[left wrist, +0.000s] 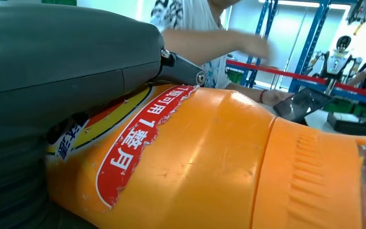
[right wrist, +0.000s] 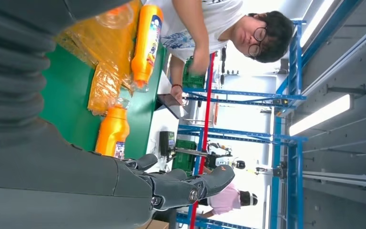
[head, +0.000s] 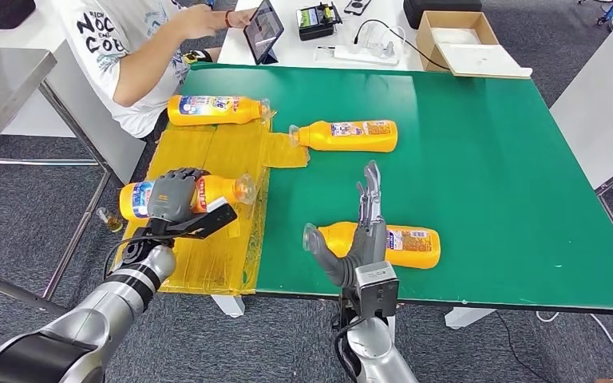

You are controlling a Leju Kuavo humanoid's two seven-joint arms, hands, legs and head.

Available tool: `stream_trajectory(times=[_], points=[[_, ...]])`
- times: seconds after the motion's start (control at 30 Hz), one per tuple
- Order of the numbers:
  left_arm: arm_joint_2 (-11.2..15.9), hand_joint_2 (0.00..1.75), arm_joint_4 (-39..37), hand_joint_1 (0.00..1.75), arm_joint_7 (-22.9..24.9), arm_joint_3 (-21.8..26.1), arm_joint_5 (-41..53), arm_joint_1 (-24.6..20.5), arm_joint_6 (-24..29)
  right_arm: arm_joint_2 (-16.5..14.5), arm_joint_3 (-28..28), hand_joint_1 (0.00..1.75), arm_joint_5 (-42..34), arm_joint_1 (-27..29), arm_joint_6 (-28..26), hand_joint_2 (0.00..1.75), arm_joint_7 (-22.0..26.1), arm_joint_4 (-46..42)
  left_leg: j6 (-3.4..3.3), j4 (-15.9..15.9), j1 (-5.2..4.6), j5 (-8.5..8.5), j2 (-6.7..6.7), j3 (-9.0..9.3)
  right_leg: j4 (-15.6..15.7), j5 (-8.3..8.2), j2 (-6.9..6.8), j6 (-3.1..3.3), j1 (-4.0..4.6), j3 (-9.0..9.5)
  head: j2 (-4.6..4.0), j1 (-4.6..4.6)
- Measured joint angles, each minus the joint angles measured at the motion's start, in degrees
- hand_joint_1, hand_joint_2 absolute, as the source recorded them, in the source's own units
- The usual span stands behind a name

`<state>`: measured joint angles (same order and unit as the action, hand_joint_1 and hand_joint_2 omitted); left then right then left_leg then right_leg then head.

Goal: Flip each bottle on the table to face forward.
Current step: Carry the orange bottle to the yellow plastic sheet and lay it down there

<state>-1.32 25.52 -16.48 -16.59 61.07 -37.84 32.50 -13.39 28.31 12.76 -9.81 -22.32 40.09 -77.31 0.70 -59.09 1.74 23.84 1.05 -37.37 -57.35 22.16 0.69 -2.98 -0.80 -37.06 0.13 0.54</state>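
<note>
Left hand (head: pixel 177 191) wraps the bottle (head: pixel 136 199) at the table's (head: pixel 479 159) left edge; right hand (head: pixel 363 227), fingers straight and together, rests over the front-edge bottle (head: pixel 411 246)

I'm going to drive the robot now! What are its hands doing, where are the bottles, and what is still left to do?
Left hand: gripping the near-left bottle, which is held above the yellow sheet at the table's left edge.
Right hand: open, fingers straight, over the near-middle bottle on the green table; contact cannot be told.
Far-left bottle lies on the yellow sheet near a person; the far-middle bottle lies on the green top.
Done: cannot tell which bottles already face forward.
Left: turn the gripped bottle, then check the other three.
</note>
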Motion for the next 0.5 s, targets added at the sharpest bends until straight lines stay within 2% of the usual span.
stream_trajectory(times=[0.5], points=[[0.81, 1.75, -2.57, 1.75, 0.02, -1.03, 0.02, -0.64, -0.02, 0.1, 0.02, 0.0, -0.13, 0.0, 0.03, 1.75, 0.0, -0.02, 0.0, 0.0, 0.0, 0.0, 0.0, -0.01, 0.0, -0.01, 0.0, 0.0, 0.0, 0.0, 0.0, 0.01]])
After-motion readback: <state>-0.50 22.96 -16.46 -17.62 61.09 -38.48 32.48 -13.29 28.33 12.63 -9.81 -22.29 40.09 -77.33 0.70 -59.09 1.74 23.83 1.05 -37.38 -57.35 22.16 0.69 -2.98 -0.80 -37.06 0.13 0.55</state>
